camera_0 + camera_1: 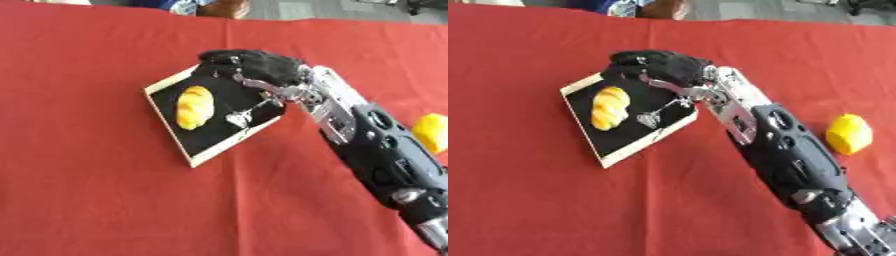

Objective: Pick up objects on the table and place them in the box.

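Observation:
A shallow box [171, 129] with a pale wooden rim and a black floor lies askew on the red cloth. A yellow bread-like piece [193, 106] rests inside it, toward its left side. My right arm comes in from the lower right, and my right hand [252, 66], dark-covered, hovers over the box's far right corner. Its fingers hang relaxed and hold nothing; a silver thumb [241, 117] sticks out over the box floor, apart from the bread piece. Another yellow, rounded object [849, 133] lies on the cloth to the right of my forearm. My left hand does not show.
The red cloth [87, 200] covers the whole table. My right forearm [376, 145] crosses the right half of the view. Some things lie at the far table edge [206, 7], too unclear to name.

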